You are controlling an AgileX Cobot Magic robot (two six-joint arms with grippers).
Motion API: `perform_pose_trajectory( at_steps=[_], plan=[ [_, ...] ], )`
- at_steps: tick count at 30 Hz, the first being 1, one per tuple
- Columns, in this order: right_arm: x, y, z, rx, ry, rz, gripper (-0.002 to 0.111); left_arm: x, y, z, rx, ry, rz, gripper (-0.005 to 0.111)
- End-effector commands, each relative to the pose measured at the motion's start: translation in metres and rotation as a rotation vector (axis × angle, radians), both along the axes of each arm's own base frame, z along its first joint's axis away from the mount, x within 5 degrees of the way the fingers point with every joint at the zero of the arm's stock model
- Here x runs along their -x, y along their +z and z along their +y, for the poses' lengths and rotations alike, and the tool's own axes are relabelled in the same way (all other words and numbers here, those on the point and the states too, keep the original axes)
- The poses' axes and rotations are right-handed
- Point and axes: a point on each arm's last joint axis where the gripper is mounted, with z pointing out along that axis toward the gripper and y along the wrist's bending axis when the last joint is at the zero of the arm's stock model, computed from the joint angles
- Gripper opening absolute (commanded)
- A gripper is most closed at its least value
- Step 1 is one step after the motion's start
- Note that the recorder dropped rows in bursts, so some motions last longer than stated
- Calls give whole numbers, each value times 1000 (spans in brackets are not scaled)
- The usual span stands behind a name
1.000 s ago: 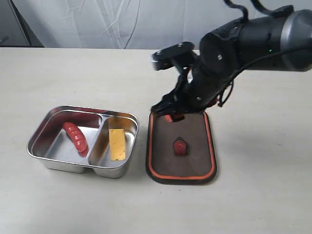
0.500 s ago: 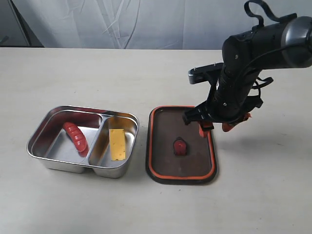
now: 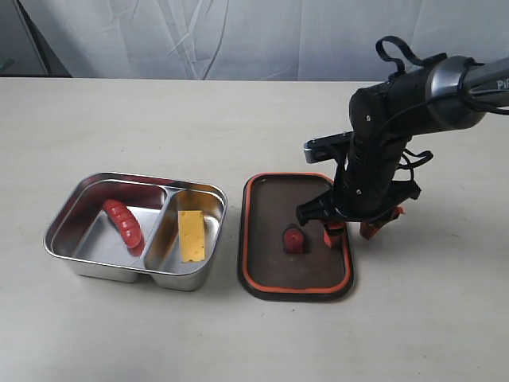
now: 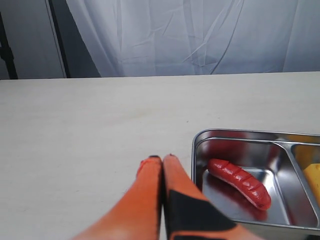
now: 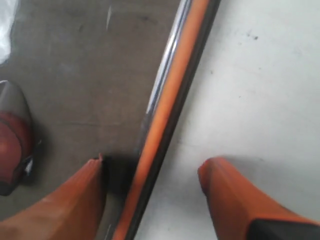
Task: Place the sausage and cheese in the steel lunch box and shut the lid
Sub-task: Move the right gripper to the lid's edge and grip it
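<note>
The steel lunch box sits at the left. Its left compartment holds the dark-red sausage, its right one the yellow cheese. The dark lid with an orange rim lies flat on the table beside the box, its red valve tab at centre. My right gripper is open and low over the lid's right edge, one finger above the lid and one above the table. The left gripper is shut with nothing in it, held well above the table, away from the box.
The pale tabletop stretches around the box and lid. A white curtain hangs behind the table's far edge. My right arm reaches in from the upper right.
My right gripper has moved from the lid's far edge over to its right edge and come down, its fingers now straddling the rim. Box, food and lid have not moved.
</note>
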Motion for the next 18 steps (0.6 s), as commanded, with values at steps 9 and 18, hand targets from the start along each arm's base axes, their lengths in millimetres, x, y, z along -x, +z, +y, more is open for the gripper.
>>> perform_pose_trajectory(
  at_steps=[9,18],
  plan=[
    [-1,-5,-2,6,-4,9,0,0,3,0,-2,-2,-25,0],
    [-1,24,-5,9,-9,-72,0,0,3,0,-6,-2,-25,0]
  ],
)
